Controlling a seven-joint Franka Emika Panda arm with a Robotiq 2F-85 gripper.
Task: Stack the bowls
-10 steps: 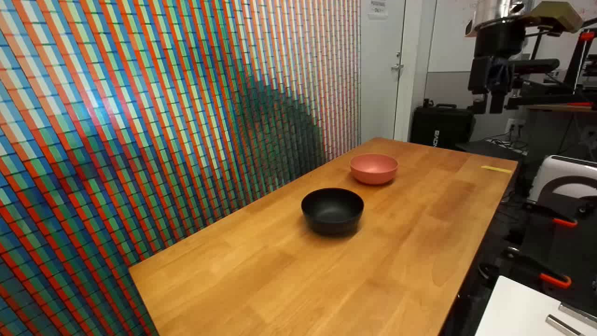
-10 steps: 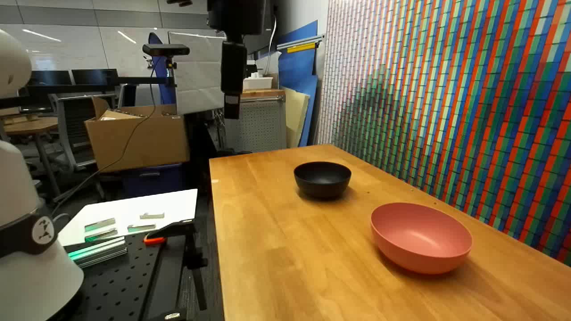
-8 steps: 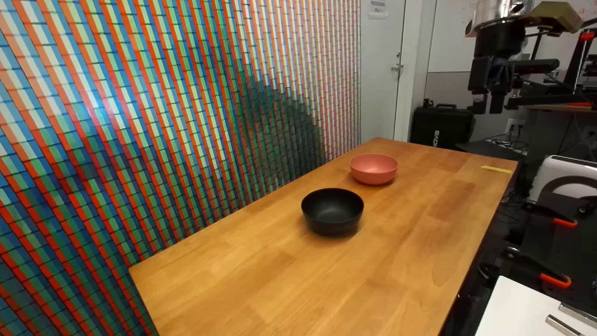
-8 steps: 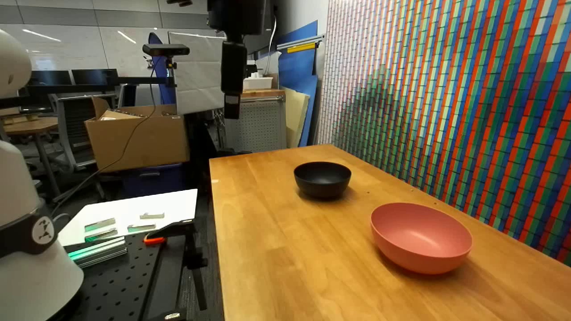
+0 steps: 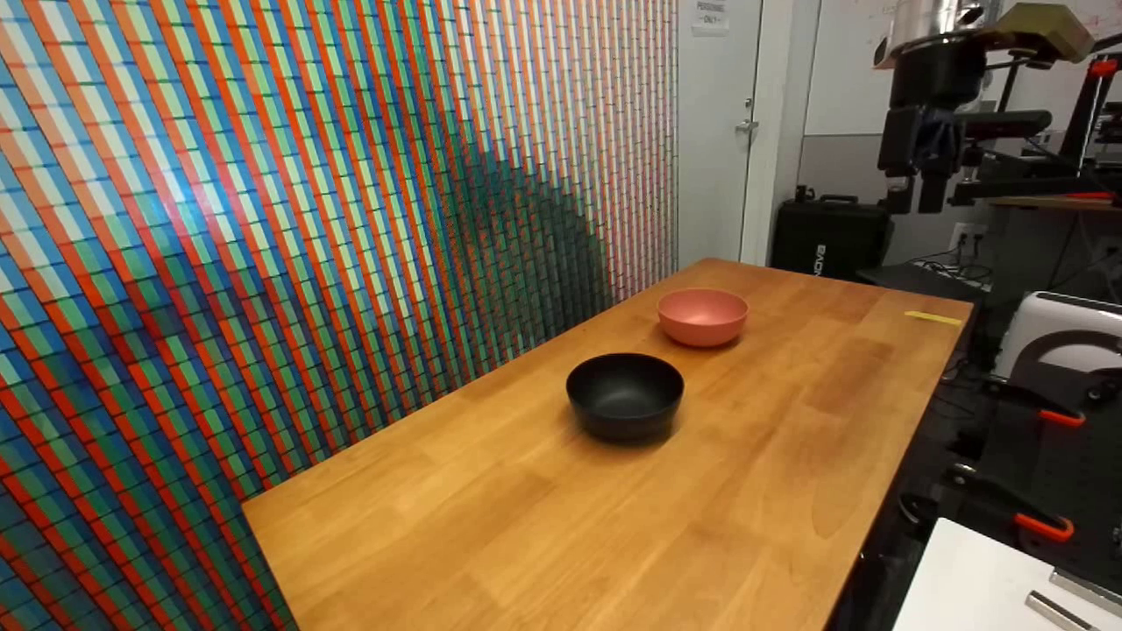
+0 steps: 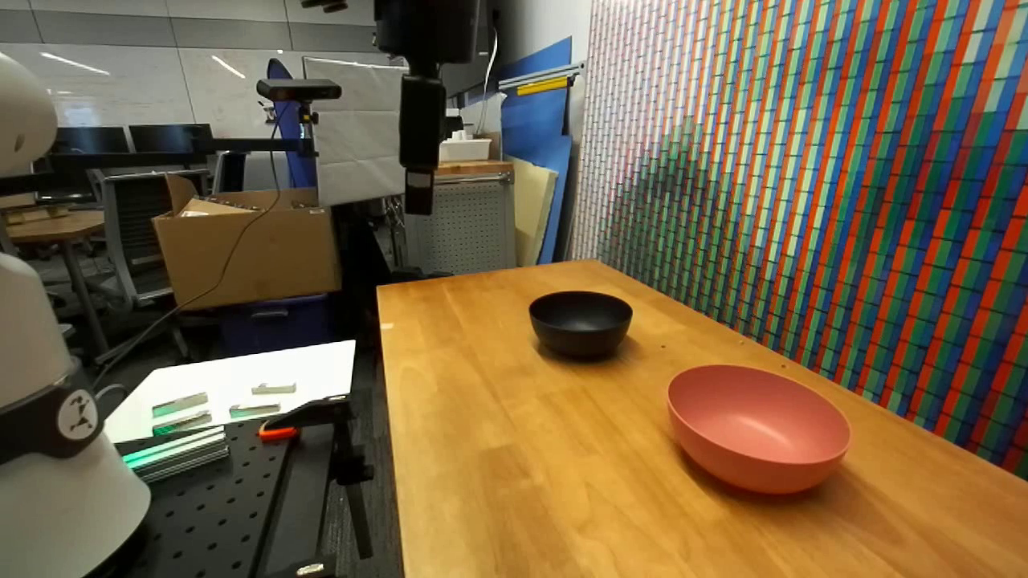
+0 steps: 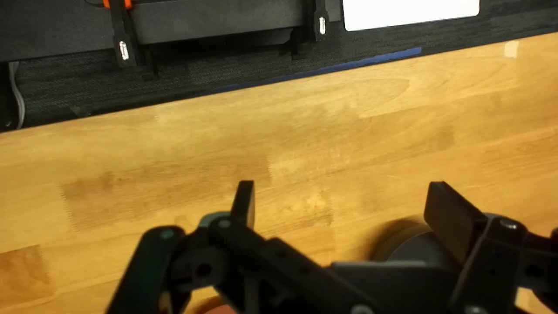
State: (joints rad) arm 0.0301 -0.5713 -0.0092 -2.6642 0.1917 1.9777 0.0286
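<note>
The glossy black bowl (image 5: 624, 399) stands upright on the wooden table in both exterior views (image 6: 580, 325). The salmon-pink bowl (image 5: 703, 317) stands upright apart from it, also seen in both exterior views (image 6: 757, 429). My gripper (image 5: 917, 194) hangs pointing down, high above the table and away from both bowls; it also shows in an exterior view (image 6: 418, 193). In the wrist view the gripper (image 7: 341, 192) has its fingers wide apart with nothing between the tips. There the black bowl (image 7: 416, 248) is partly hidden behind the right finger, and only a sliver of the pink bowl (image 7: 220, 309) shows.
The wooden table (image 5: 561, 526) runs along a colourful striped wall (image 5: 307, 219). A black bench with orange-handled clamps (image 5: 1043, 526) and a white board (image 6: 241, 377) with metal pieces lies beside the table, near the robot base (image 6: 64, 482). A camera on a stand (image 6: 299, 90) is behind.
</note>
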